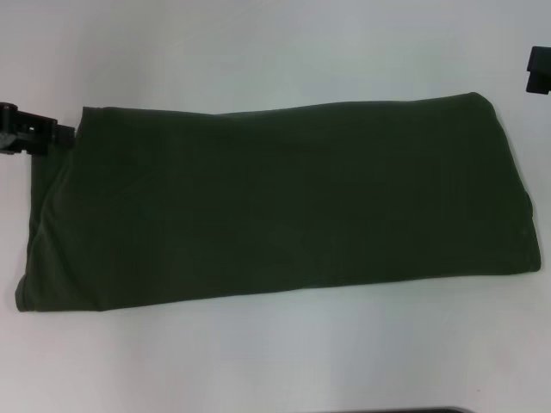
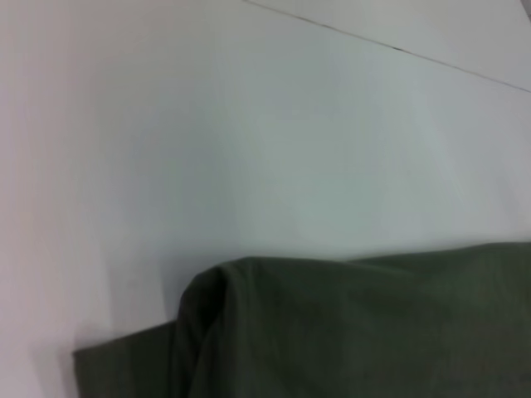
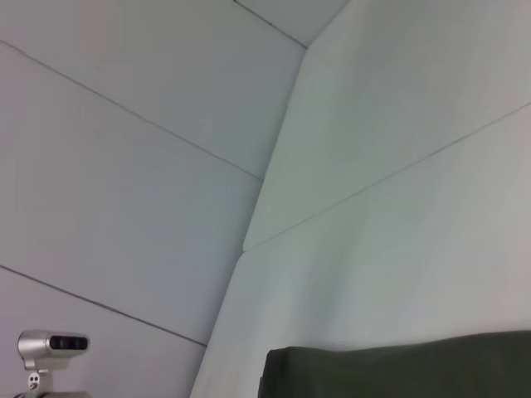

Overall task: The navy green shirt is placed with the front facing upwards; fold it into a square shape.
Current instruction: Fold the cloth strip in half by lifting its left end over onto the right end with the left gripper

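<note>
White bench (image 1: 258, 361) fills my head view, and the navy green shirt (image 1: 275, 202) lies folded into a long band across its middle, plain side up. My left tool (image 1: 30, 131) sits at nine o'clock, apparently touching the shirt's far left corner; I cannot tell how wide it stands. My right tool (image 1: 539, 70) hangs at two o'clock, apart from the cloth, its opening unclear.

Setting: I am working in what is looking like a lab or test cell. A plain white table (image 1: 258, 361) is lying under my arms. White seamed wall panels (image 3: 124, 166) are enclosing the space behind it. A small silver camera unit (image 3: 51, 347) is standing by the panels.
</note>
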You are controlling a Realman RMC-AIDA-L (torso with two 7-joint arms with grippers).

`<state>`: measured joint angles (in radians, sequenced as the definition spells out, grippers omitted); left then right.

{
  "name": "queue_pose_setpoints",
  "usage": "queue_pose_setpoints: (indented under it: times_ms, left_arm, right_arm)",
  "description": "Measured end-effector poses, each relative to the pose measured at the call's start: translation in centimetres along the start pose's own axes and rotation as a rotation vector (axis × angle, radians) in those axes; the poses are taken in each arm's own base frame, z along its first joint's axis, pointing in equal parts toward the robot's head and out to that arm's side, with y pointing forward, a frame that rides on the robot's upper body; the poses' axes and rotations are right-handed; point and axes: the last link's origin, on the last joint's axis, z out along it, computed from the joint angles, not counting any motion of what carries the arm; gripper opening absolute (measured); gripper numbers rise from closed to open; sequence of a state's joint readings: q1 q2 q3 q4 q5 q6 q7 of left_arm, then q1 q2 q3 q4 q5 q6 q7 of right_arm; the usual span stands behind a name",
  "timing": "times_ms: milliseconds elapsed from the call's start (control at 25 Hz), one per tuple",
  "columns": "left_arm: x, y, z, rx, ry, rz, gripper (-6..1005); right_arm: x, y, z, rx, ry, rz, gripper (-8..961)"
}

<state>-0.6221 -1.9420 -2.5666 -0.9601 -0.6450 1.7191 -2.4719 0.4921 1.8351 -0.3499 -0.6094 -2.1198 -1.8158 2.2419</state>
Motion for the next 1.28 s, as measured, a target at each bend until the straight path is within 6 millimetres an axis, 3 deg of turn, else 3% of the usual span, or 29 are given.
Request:
queue_pose_setpoints:
  times_ms: [360,400,640,920,1280]
  left_arm:
    - [-0.7,-0.9,-0.1,0.027,0.001,-0.05,589]
    - [-1.1,-0.7,0.5,0.05,-0.061,-0.032,794]
    - [-1.3,-1.0,0.6,0.099,-0.104,-0.074,882]
    - [-1.8,-1.7,0.4,0.114,-0.088,-0.192,876]
    - [-2.0,-2.3,1.3,0.186,-0.125,-0.22,874]
  right_arm:
    - [-0.2,0.1,-0.4,0.019,0.007,-0.009,675]
    - [-0.2,0.1,-0.4,0.02,0.008,-0.01,675]
    - [-0.3,0.1,-0.6,0.03,0.01,-0.014,675]
    - [0.2,-0.3,-0.8,0.056,0.036,-0.007,674]
    - [0.0,-0.4,-1.2,0.092,0.056,-0.027,674]
